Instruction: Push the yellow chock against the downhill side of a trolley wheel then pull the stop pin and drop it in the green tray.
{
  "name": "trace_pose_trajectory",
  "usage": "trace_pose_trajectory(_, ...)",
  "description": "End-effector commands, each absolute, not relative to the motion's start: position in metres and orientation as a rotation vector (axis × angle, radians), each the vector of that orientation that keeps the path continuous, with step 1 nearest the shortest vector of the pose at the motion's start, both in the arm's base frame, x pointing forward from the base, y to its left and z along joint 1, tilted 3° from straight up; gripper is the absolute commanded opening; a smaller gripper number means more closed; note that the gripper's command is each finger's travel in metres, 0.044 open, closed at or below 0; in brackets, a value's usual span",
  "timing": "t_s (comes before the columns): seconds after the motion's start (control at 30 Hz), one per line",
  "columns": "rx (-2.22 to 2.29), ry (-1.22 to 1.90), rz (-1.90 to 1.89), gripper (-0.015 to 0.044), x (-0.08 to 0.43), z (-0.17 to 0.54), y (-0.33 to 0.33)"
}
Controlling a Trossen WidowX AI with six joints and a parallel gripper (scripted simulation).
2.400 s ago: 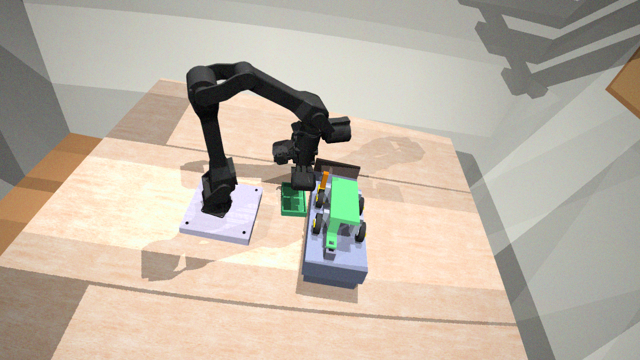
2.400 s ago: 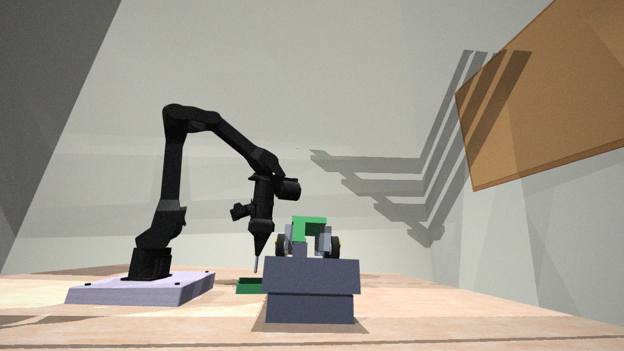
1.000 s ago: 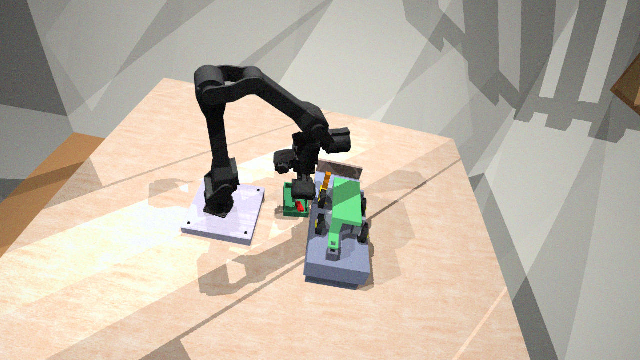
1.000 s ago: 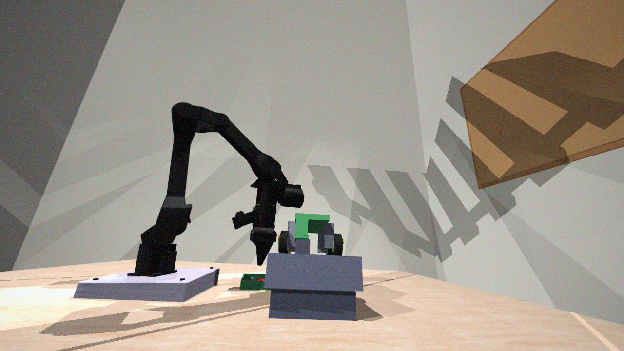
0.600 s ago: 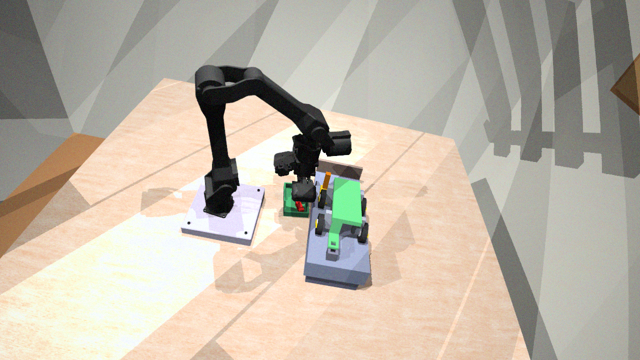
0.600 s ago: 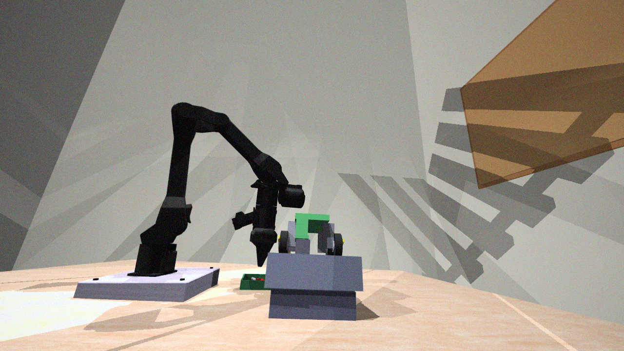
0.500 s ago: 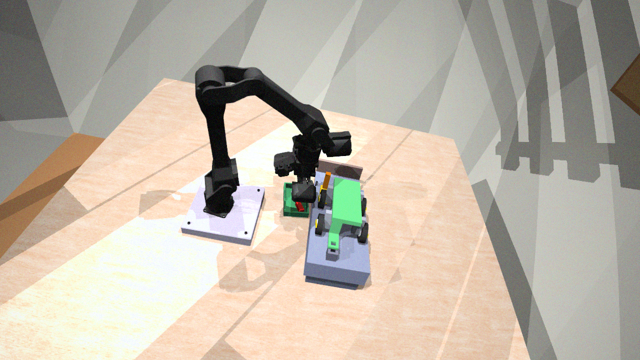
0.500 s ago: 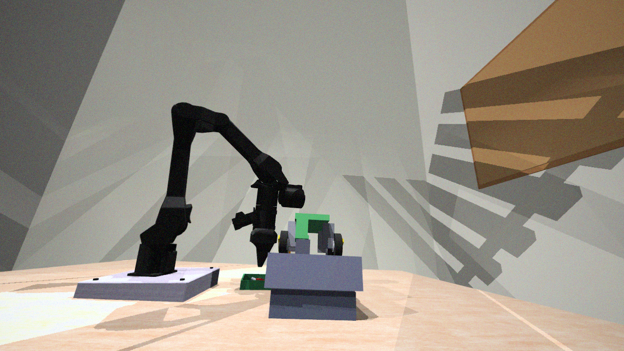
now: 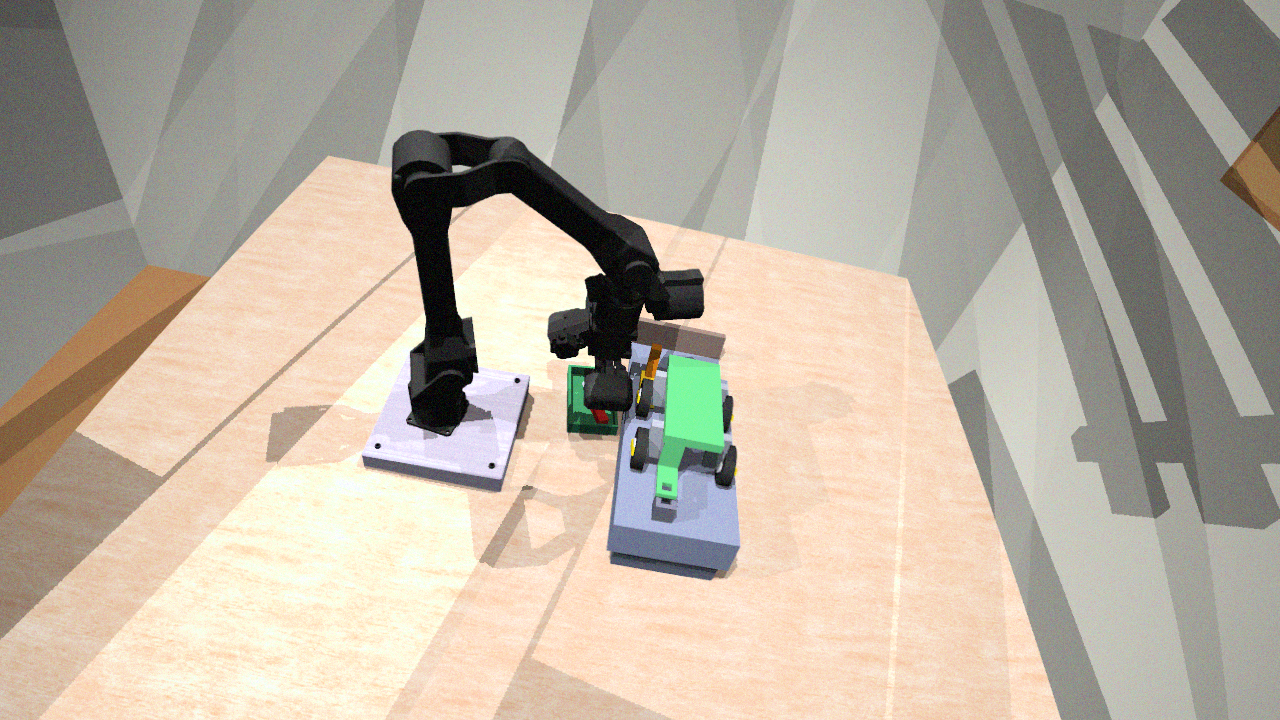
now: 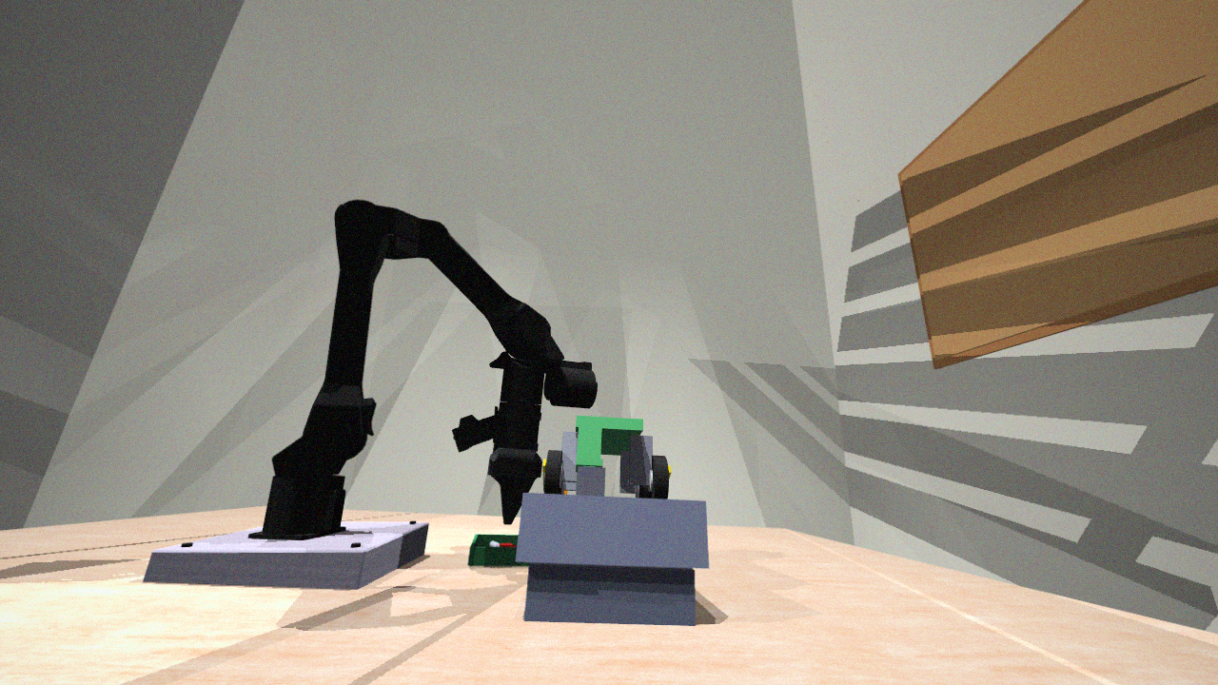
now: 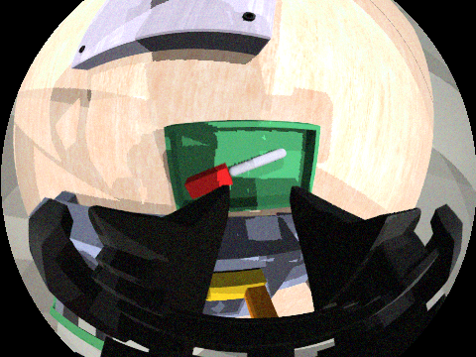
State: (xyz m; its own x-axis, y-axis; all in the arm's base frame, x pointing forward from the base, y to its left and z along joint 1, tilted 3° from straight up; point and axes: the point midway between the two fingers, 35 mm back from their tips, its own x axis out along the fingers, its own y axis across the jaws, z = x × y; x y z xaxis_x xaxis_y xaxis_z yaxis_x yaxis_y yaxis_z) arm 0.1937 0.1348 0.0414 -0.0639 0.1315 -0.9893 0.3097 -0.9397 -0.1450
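Above the green tray (image 9: 578, 429) (image 10: 487, 538) (image 11: 243, 124), I hold my hand (image 9: 608, 394) (image 10: 509, 521) (image 11: 261, 192) spread partway, with nothing between my fingers. The red-headed pin (image 9: 599, 416) (image 10: 505, 544) (image 11: 208, 180) lies inside the tray. Just beside the tray rises the ramp (image 9: 673, 528) (image 10: 613, 530) (image 11: 84, 230), bearing the green-topped trolley (image 9: 693, 402) (image 10: 609, 422), an obstacle on that flank. The chock's orange handle (image 9: 654, 360) (image 11: 261, 301) stands by the trolley's wheel nearest the ramp's end board (image 9: 684, 337); I cannot tell whether they touch. On the tray's opposite side, my base plate (image 9: 510, 420) (image 10: 255, 569) (image 11: 208, 25) sits apart on the bench (image 9: 358, 626) (image 10: 766, 630) (image 11: 198, 84).
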Motion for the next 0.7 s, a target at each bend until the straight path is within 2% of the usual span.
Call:
trace_pose_trajectory(0.0,2.054,0.495,-2.152,0.019,0.1933,0.0389,0.1327)
trace_pose_trajectory(0.67,2.053,0.494,-2.152,0.019,0.1961,0.0334,0.1255)
